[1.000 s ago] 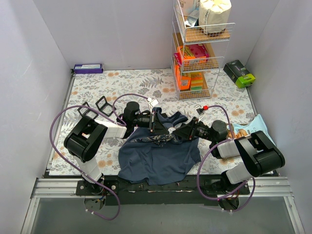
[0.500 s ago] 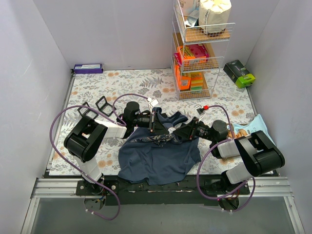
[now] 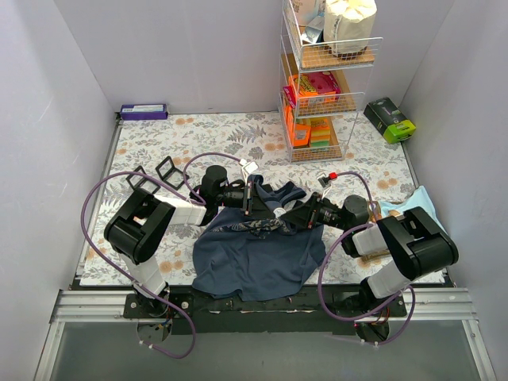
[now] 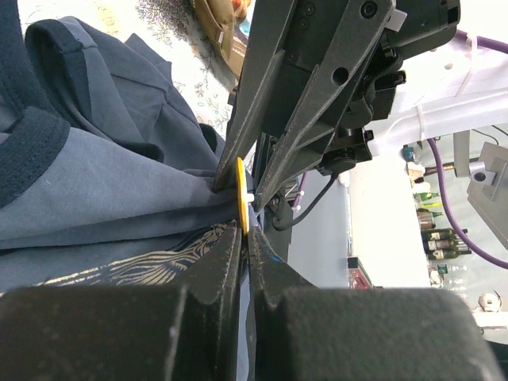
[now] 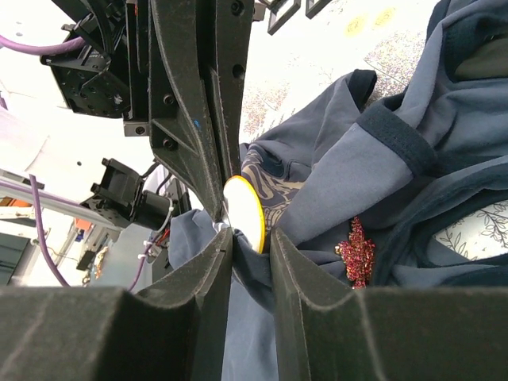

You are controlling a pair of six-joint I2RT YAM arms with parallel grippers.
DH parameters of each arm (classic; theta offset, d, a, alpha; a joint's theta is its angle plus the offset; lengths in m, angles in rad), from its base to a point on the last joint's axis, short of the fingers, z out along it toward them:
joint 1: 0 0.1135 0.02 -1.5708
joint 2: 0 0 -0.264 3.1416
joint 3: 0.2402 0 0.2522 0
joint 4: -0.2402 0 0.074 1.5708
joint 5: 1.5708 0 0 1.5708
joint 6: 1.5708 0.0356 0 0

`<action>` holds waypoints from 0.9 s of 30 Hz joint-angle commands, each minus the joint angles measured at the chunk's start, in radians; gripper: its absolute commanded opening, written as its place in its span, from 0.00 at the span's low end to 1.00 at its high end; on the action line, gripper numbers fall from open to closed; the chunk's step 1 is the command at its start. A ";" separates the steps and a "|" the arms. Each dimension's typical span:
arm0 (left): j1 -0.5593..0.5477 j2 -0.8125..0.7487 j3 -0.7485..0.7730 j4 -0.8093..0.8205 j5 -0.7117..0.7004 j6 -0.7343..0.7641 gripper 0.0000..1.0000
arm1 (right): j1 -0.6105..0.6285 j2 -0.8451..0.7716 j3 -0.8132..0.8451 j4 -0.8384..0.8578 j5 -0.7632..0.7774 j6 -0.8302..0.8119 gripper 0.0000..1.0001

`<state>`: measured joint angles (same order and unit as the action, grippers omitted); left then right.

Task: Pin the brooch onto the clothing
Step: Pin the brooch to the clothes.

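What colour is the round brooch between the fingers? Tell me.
White face with a yellow rim. The brooch shows best in the right wrist view.

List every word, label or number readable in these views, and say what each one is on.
No text can be read in any view.
Pale print on the clothing: folded over and seen at a slant, so it is unreadable.
Purple box: printing too small.
Green box: printing too small.
Shelved packages: labels blurred.
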<state>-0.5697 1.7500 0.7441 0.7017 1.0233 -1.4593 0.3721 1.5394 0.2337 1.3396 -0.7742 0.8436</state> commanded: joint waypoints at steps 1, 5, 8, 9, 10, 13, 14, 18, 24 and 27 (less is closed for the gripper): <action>-0.012 -0.052 0.003 0.036 0.026 -0.004 0.00 | -0.002 0.030 0.026 0.288 -0.022 -0.002 0.31; -0.013 -0.050 0.004 0.033 0.027 -0.003 0.00 | 0.001 0.048 0.032 0.297 -0.033 0.005 0.27; -0.013 -0.047 0.008 0.027 0.031 0.001 0.00 | 0.007 0.056 0.039 0.300 -0.039 0.005 0.24; -0.015 -0.046 0.008 0.027 0.031 -0.001 0.00 | 0.007 0.059 0.042 0.300 -0.040 0.005 0.23; -0.015 -0.043 0.009 0.025 0.032 -0.001 0.00 | 0.010 0.060 0.047 0.300 -0.045 0.005 0.22; -0.015 -0.043 0.011 0.016 0.031 0.005 0.00 | 0.014 0.062 0.055 0.288 -0.051 0.000 0.19; -0.016 -0.041 0.014 0.012 0.031 0.007 0.00 | 0.017 0.064 0.058 0.283 -0.054 -0.004 0.18; -0.016 -0.040 0.024 -0.017 0.023 0.025 0.00 | 0.030 0.061 0.069 0.253 -0.062 -0.024 0.16; -0.016 -0.035 0.047 -0.087 0.011 0.054 0.00 | 0.054 0.028 0.093 0.124 -0.060 -0.104 0.15; -0.016 -0.038 0.049 -0.099 0.009 0.063 0.00 | 0.068 0.010 0.108 0.037 -0.050 -0.158 0.15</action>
<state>-0.5617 1.7500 0.7483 0.6056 1.0164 -1.4139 0.3965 1.5852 0.2821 1.3277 -0.8253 0.7929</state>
